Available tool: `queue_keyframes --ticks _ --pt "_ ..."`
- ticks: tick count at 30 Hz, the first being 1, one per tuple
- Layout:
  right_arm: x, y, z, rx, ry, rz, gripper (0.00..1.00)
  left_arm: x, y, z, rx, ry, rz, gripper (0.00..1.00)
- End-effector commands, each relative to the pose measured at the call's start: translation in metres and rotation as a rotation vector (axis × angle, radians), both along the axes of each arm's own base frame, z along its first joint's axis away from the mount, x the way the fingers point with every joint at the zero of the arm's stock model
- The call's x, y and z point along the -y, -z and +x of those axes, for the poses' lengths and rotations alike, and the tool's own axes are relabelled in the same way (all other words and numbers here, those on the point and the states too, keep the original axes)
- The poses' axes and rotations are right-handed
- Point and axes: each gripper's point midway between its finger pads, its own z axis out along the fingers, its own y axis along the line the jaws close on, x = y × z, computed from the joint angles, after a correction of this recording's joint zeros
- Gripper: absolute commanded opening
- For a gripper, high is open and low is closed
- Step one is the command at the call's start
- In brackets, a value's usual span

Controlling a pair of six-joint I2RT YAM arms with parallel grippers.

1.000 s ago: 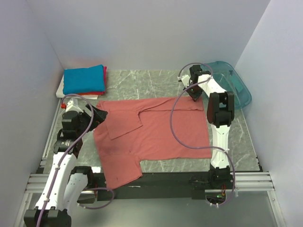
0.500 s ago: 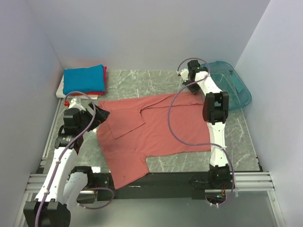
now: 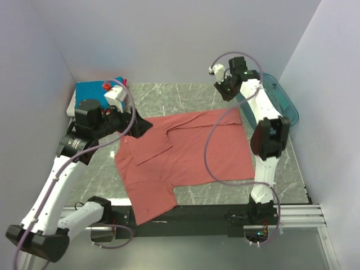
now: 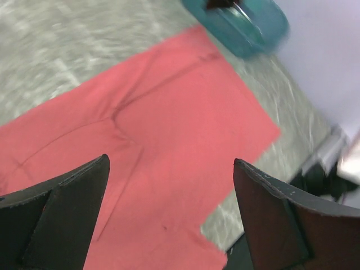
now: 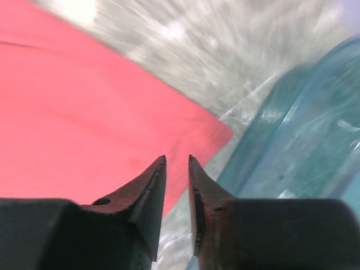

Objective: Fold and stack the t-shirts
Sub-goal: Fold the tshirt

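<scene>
**Skewed shirt, both arms off the cloth**

The salmon-pink t-shirt (image 3: 194, 152) lies spread over the middle of the desk (image 3: 180, 98). It sits askew to the edges, and its near-left part hangs over the near edge. The blue t-shirt (image 3: 91, 90) tops the folded stack in the far-left corner, half hidden behind the left arm.

The left gripper (image 3: 142, 128) hovers over the shirt's left shoulder. Its jaws are spread wide with nothing between them. The right gripper (image 3: 224, 90) hangs above the shirt's far-right corner, just beside the teal bin (image 3: 288, 111). Its jaws are all but pressed together and hold nothing.

We see 3 risks from here:

- **Crooked fold:** any fold made now would probably follow the shirt's slant and give a crooked packet that stacks badly.
- **Overhang:** a pull toward the near edge could drag more cloth off the desk.
- **Wrong grip:** the left sleeve is already lapped over the body, so wide jaws coming down there could catch 2 layers and carry the crease along. The right jaws would have to part before they could take the corner, and a sideways reach could knock the bin.

1.0 s ago both grippers were low on the cloth, the left at the sleeve edge and the right on the far-right corner, and the shirt lay squarer to the desk. Since then the shirt has turned, its near-left part has shifted right along the near edge, both arms have risen off it, and the left has swung inward.
</scene>
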Motion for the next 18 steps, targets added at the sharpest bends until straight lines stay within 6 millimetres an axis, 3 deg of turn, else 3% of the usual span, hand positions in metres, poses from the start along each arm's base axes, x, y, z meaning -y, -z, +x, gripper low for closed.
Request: queue_keyframes --ticks 1,4,5,7,8,10,11,12,13,15,17,18 --pt "-0.065 -0.093 -0.056 0.069 -0.206 0.239 0.33 0.025 -0.008 -0.037 0.060 0.190 0.164 0.96" --pt "-0.098 -0.113 -0.123 0.002 -0.386 0.438 0.41 0.037 -0.003 -0.070 0.062 0.311 0.252 0.95" --pt "-0.098 -0.114 -0.153 -0.012 -0.421 0.470 0.44 0.038 0.002 -0.079 0.047 0.341 0.274 0.95" --pt "-0.102 -0.119 -0.176 0.035 -0.493 0.506 0.47 0.043 0.022 -0.109 -0.039 0.433 0.330 0.92" --pt "-0.102 -0.117 -0.201 0.047 -0.509 0.528 0.49 0.043 0.030 -0.114 -0.076 0.432 0.360 0.91" --pt "-0.097 -0.123 -0.207 0.134 -0.502 0.545 0.54 0.061 0.050 -0.148 -0.164 0.523 0.394 0.85" --pt "-0.093 -0.121 -0.222 0.158 -0.493 0.560 0.59 0.069 0.051 -0.158 -0.184 0.540 0.388 0.86" --pt "-0.086 -0.125 -0.218 0.199 -0.464 0.580 0.61 0.080 0.048 -0.183 -0.212 0.610 0.380 0.84" --pt "-0.083 -0.125 -0.223 0.207 -0.458 0.594 0.62 0.087 0.058 -0.189 -0.260 0.621 0.427 0.83" --pt "-0.080 -0.120 -0.238 0.194 -0.474 0.632 0.62 0.082 0.082 -0.214 -0.371 0.618 0.559 0.77" --pt "-0.074 -0.116 -0.245 0.186 -0.465 0.662 0.62 0.080 0.119 -0.238 -0.502 0.639 0.719 0.74" --pt "-0.074 -0.114 -0.249 0.174 -0.473 0.684 0.62 0.078 0.133 -0.262 -0.517 0.668 0.818 0.71"
